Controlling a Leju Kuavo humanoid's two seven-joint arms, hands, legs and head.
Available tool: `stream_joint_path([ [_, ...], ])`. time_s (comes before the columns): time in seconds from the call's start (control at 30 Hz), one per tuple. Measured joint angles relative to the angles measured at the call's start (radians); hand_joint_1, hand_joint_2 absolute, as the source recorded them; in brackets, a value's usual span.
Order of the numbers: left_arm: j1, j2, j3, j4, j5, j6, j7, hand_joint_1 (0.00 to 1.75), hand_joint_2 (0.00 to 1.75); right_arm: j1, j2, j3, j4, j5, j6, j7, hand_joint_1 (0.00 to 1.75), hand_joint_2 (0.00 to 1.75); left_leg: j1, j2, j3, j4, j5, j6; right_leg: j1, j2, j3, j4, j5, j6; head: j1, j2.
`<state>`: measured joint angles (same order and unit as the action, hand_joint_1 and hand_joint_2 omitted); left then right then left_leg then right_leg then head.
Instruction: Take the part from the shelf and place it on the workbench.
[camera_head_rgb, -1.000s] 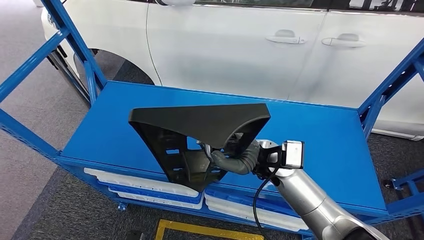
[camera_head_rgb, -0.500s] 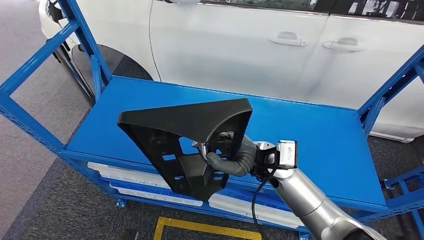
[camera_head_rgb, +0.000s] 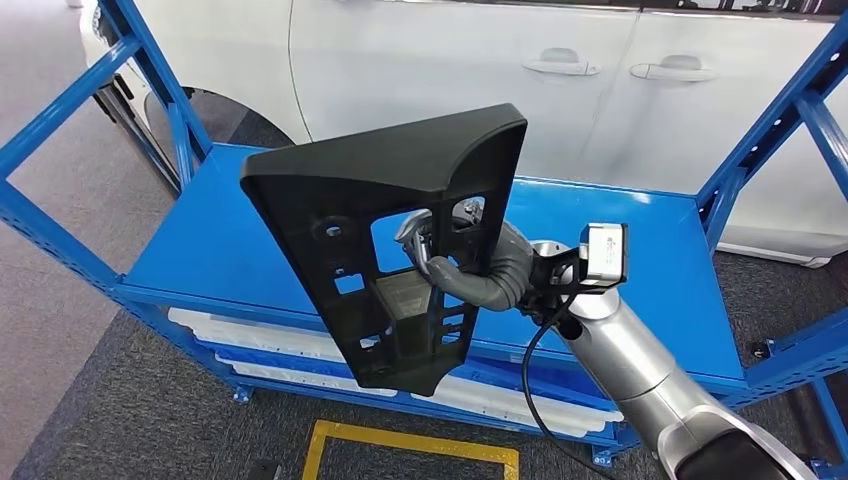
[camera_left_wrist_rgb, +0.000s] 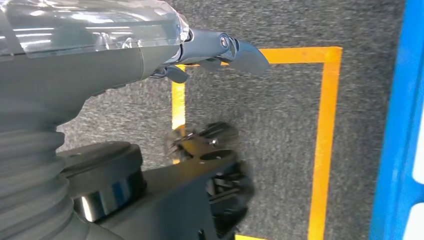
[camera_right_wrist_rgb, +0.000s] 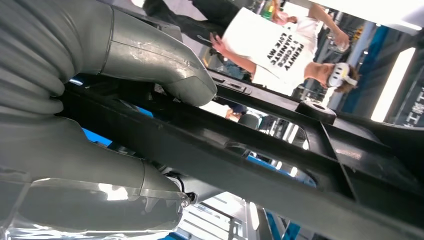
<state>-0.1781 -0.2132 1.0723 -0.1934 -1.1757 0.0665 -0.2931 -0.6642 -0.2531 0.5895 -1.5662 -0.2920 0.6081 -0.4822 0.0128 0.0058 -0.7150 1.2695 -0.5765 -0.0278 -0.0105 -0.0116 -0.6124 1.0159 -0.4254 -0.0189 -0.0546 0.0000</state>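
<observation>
- The black part (camera_head_rgb: 385, 240), a flat ribbed plastic panel with cut-outs, sits in the centre of the head view, lifted clear of the blue shelf (camera_head_rgb: 230, 240) and tilted nearly upright, its wide edge toward the top of the frame and its narrow end pointing down.
- The right hand (camera_head_rgb: 470, 270) comes in from the lower right of the head view and grips the part at its right side; its fingers pass through an opening in the panel and curl around a bar.
- In the right wrist view the thick grey thumb (camera_right_wrist_rgb: 165, 65) presses on one side of a black bar of the part (camera_right_wrist_rgb: 280, 165), with the rest of the hand on the other side.
- In the left wrist view the left hand (camera_left_wrist_rgb: 215, 47) hangs over grey carpet (camera_left_wrist_rgb: 285, 115) with yellow floor tape (camera_left_wrist_rgb: 325, 125); its fingers are apart and it holds nothing.
- A white car (camera_head_rgb: 430, 60) stands behind the shelf, across the top of the head view.
- A person in a white printed shirt (camera_right_wrist_rgb: 272, 42) appears in the upper part of the right wrist view.
</observation>
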Motion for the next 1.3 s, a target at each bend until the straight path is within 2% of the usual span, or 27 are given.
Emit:
stream_joint_path([
  [0.03,0.000,0.000,0.000,0.000,0.000,0.001,0.001,0.00,1.75,-0.001,-0.010,0.000,-0.002,-0.001,0.000,0.002,1.75,1.75,0.000,0.000,-0.004,0.037,-0.017,-0.001,0.002,-0.002,-0.010,0.001,0.007,0.000,0.000,0.000],
  [0.07,0.001,0.000,0.000,0.000,-0.001,0.002,0.003,0.00,1.75,-0.001,-0.020,0.000,-0.004,-0.001,0.000,0.002,1.75,1.75,0.000,0.000,0.012,0.036,-0.016,0.000,0.003,-0.003,-0.020,0.003,0.014,0.001,0.000,0.000],
  [0.1,0.001,0.000,0.000,0.000,-0.002,0.005,0.005,0.00,1.75,-0.001,-0.030,0.001,-0.007,-0.002,0.000,0.003,1.75,1.75,0.000,0.000,0.048,-0.008,0.001,0.002,0.003,-0.003,-0.030,0.006,0.021,0.003,0.000,0.000],
  [0.17,0.001,0.000,0.000,0.000,-0.003,0.009,0.008,0.00,1.75,-0.002,-0.048,0.001,-0.015,-0.004,0.000,0.004,1.75,1.75,-0.001,-0.003,0.145,-0.154,0.042,0.011,0.005,-0.003,-0.045,0.010,0.033,0.011,0.000,0.000],
  [0.2,0.000,0.000,0.000,0.000,-0.004,0.011,0.009,0.00,1.75,-0.004,-0.058,0.001,-0.018,-0.007,0.000,0.004,1.75,1.75,-0.003,-0.006,0.176,-0.209,0.056,0.018,0.005,-0.003,-0.050,0.011,0.040,0.017,0.000,0.000],
  [0.23,0.001,0.000,0.000,0.000,-0.005,0.012,0.010,0.00,1.75,-0.005,-0.066,0.001,-0.021,-0.009,0.000,0.004,1.75,1.75,-0.005,-0.008,0.190,-0.239,0.063,0.026,0.005,-0.004,-0.052,0.011,0.047,0.023,0.000,0.000],
  [0.33,0.008,-0.001,0.000,0.000,-0.007,0.013,0.012,0.00,1.75,-0.008,-0.078,0.001,-0.024,-0.015,-0.001,0.005,1.75,1.75,-0.010,-0.010,0.180,-0.249,0.086,0.048,-0.001,-0.005,-0.057,0.004,0.065,0.043,0.000,0.000],
  [0.37,0.009,-0.002,0.000,0.000,-0.007,0.013,0.012,0.00,1.75,-0.008,-0.078,0.000,-0.024,-0.016,-0.002,0.006,1.75,1.75,-0.010,-0.009,0.174,-0.253,0.098,0.055,-0.002,-0.003,-0.063,0.012,0.053,0.048,0.000,0.000],
  [0.4,0.008,-0.002,0.000,0.000,-0.007,0.013,0.013,0.00,1.75,-0.008,-0.078,0.000,-0.024,-0.017,-0.003,0.007,1.75,1.75,-0.008,-0.008,0.166,-0.257,0.112,0.061,-0.002,-0.001,-0.074,0.038,0.021,0.052,0.000,0.000],
  [0.5,0.007,-0.003,0.000,0.000,-0.008,0.014,0.013,0.00,1.75,-0.008,-0.073,-0.002,-0.028,-0.022,-0.008,0.013,1.75,1.75,-0.008,-0.006,0.124,-0.258,0.148,0.071,-0.004,0.002,-0.120,0.215,-0.120,0.058,0.000,0.000],
  [0.53,0.007,-0.003,0.000,0.000,-0.009,0.015,0.013,0.00,1.75,-0.008,-0.070,-0.002,-0.029,-0.022,-0.010,0.015,1.75,1.75,-0.008,-0.006,0.108,-0.256,0.158,0.071,-0.004,0.002,-0.123,0.264,-0.142,0.059,0.000,0.000],
  [0.57,0.009,-0.003,0.000,0.000,-0.009,0.015,0.013,0.00,1.75,-0.007,-0.069,-0.002,-0.029,-0.023,-0.011,0.016,1.75,1.75,-0.009,-0.006,0.092,-0.254,0.168,0.071,-0.004,0.002,-0.112,0.282,-0.142,0.058,0.000,0.000],
  [0.6,0.009,-0.004,0.000,0.000,-0.009,0.015,0.013,0.00,1.75,-0.007,-0.068,-0.002,-0.029,-0.023,-0.013,0.016,1.75,1.75,-0.010,-0.006,0.078,-0.252,0.177,0.070,-0.003,0.002,-0.083,0.263,-0.125,0.056,0.000,0.000],
  [0.67,0.010,-0.004,0.000,0.000,-0.009,0.016,0.014,0.00,1.75,-0.008,-0.068,-0.003,-0.030,-0.027,-0.016,0.018,1.75,1.75,-0.011,-0.007,0.055,-0.248,0.194,0.065,0.000,0.001,0.018,0.138,-0.090,0.045,0.000,0.000],
  [0.73,0.010,-0.005,0.000,0.000,-0.010,0.017,0.019,0.00,1.75,-0.013,-0.068,-0.007,-0.034,-0.035,-0.020,0.023,1.75,1.75,-0.012,-0.007,0.044,-0.250,0.212,0.057,0.007,0.001,0.098,0.018,-0.085,0.035,0.000,0.000],
  [0.77,0.010,-0.005,0.000,0.000,-0.010,0.017,0.023,0.00,1.75,-0.017,-0.068,-0.010,-0.035,-0.039,-0.022,0.026,1.75,1.75,-0.011,-0.007,0.043,-0.254,0.221,0.052,0.011,0.001,0.112,-0.009,-0.088,0.032,0.000,0.000],
  [0.83,0.011,-0.006,0.000,0.000,-0.010,0.018,0.030,0.00,1.75,-0.025,-0.068,-0.016,-0.035,-0.048,-0.027,0.032,1.75,1.75,-0.012,-0.007,0.041,-0.267,0.242,0.041,0.013,0.002,0.108,-0.024,-0.071,0.024,0.000,0.000],
  [0.87,0.011,-0.007,0.000,0.000,-0.010,0.018,0.032,0.00,1.75,-0.029,-0.068,-0.018,-0.034,-0.051,-0.030,0.034,1.75,1.75,-0.012,-0.008,0.036,-0.266,0.236,0.035,0.010,-0.001,0.102,-0.032,-0.059,0.018,0.000,0.000],
  [0.9,0.012,-0.007,0.000,0.000,-0.010,0.019,0.034,0.00,1.75,-0.032,-0.070,-0.019,-0.033,-0.053,-0.032,0.036,1.75,1.75,-0.012,-0.009,0.025,-0.248,0.211,0.029,0.006,-0.003,0.093,-0.039,-0.045,0.012,0.000,0.000],
  [0.93,0.013,-0.007,0.000,0.000,-0.010,0.019,0.035,0.00,1.75,-0.034,-0.071,-0.020,-0.032,-0.055,-0.034,0.036,1.75,1.75,-0.012,-0.009,0.010,-0.207,0.166,0.024,0.003,-0.005,0.081,-0.043,-0.031,0.006,0.000,0.000],
  [1.0,0.014,-0.006,0.000,0.000,-0.010,0.019,0.037,0.00,1.75,-0.037,-0.076,-0.020,-0.031,-0.057,-0.035,0.037,1.75,1.75,-0.007,-0.009,-0.025,-0.072,0.064,0.014,0.003,-0.007,0.051,-0.043,-0.007,0.001,0.000,0.000],
  [1.03,0.014,-0.006,0.000,0.000,-0.010,0.019,0.037,0.00,1.75,-0.037,-0.078,-0.020,-0.030,-0.059,-0.035,0.038,1.75,1.75,-0.006,-0.009,-0.035,-0.009,0.040,0.010,0.004,-0.007,0.035,-0.041,0.004,0.001,0.000,0.000],
  [1.07,0.014,-0.006,0.000,0.000,-0.009,0.020,0.038,0.00,1.75,-0.037,-0.079,-0.020,-0.028,-0.061,-0.035,0.038,1.75,1.75,-0.005,-0.009,-0.032,0.027,0.040,0.008,0.004,-0.007,0.019,-0.038,0.014,0.002,0.000,0.000],
  [1.1,0.014,-0.006,0.000,0.000,-0.009,0.020,0.039,0.00,1.75,-0.036,-0.079,-0.020,-0.025,-0.063,-0.036,0.039,1.75,1.75,-0.004,-0.009,-0.012,0.028,0.059,0.007,0.004,-0.007,0.005,-0.034,0.023,0.004,0.000,0.000],
  [1.17,0.013,-0.006,0.000,0.000,-0.008,0.022,0.039,0.00,1.75,-0.036,-0.079,-0.020,-0.021,-0.067,-0.038,0.039,1.75,1.75,-0.002,-0.011,0.079,-0.078,0.101,0.009,0.003,-0.006,-0.019,-0.026,0.037,0.011,0.000,0.000],
  [1.23,0.012,-0.006,0.000,0.000,-0.009,0.023,0.036,0.00,1.75,-0.036,-0.079,-0.022,-0.019,-0.068,-0.044,0.036,1.75,1.75,-0.004,-0.015,0.173,-0.217,0.098,0.017,0.004,-0.005,-0.035,-0.019,0.050,0.021,0.000,0.000],
  [1.3,0.012,-0.006,0.000,0.000,-0.009,0.023,0.033,0.00,1.75,-0.034,-0.080,-0.024,-0.017,-0.067,-0.051,0.031,1.75,1.75,-0.008,-0.018,0.201,-0.269,0.086,0.029,0.005,-0.005,-0.042,-0.020,0.065,0.032,0.000,0.000],
])
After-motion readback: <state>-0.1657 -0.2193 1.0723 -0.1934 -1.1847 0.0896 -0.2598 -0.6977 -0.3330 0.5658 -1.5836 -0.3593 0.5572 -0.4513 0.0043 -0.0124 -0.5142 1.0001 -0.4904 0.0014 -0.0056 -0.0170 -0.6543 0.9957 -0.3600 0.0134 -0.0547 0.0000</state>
